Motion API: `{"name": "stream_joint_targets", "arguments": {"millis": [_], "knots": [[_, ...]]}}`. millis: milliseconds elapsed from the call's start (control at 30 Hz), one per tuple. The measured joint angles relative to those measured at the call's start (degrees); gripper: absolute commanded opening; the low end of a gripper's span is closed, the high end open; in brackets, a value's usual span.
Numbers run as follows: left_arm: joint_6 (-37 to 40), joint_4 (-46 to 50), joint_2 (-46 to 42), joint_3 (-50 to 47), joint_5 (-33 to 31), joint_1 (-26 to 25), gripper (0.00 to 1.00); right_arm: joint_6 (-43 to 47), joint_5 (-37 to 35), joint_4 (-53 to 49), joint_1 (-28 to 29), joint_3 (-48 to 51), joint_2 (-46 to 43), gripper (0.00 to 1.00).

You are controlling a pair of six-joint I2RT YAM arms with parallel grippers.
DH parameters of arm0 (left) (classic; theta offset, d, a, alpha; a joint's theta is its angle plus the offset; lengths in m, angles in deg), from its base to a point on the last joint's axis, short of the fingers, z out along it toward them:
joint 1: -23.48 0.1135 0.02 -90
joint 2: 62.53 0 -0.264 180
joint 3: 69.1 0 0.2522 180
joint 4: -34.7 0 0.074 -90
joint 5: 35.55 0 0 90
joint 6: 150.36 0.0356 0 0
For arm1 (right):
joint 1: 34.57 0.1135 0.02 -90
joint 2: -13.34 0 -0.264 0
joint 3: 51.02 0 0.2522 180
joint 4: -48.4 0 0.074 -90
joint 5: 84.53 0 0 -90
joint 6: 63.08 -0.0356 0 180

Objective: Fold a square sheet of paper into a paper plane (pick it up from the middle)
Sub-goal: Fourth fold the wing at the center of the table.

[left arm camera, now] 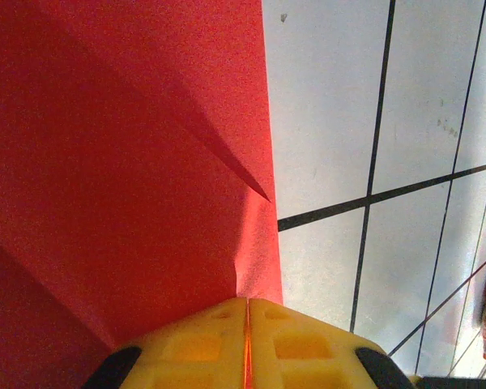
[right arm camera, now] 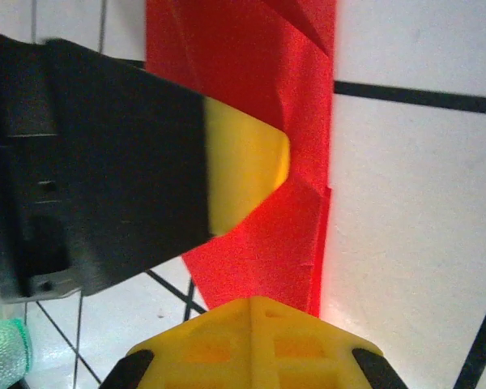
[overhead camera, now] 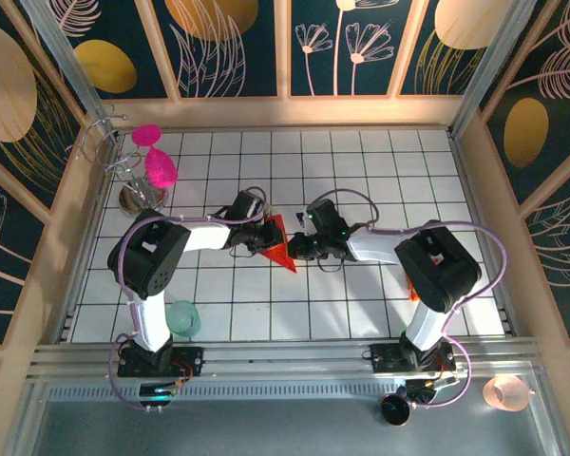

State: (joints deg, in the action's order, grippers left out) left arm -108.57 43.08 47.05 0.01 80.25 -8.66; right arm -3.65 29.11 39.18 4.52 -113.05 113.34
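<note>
left jaws: pressed together, pinching paper plane (overhead camera: 281, 249) | right jaws: pressed together, pinching same plane | paper plane: one, right of magenta goblets (overhead camera: 161, 168), well apart | goblets: two

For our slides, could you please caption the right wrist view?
Right claw and left claw pinch the folded red paper over white tiles.

Bright, even light; blurred wrist close-ups

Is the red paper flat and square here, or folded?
Folded. The paper tapers to a sharp point from above, and the wrist views show overlapping layers and creases.
</note>
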Motion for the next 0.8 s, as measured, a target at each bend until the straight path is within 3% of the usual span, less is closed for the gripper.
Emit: {"name": "stream_joint_targets", "arguments": {"millis": [800], "knots": [[4.20, 2.62, -4.76, 1.51, -0.59, -0.09, 0.08, 0.02, -0.22, -2.27, 0.00, -2.64, 4.20, 0.00]]}}
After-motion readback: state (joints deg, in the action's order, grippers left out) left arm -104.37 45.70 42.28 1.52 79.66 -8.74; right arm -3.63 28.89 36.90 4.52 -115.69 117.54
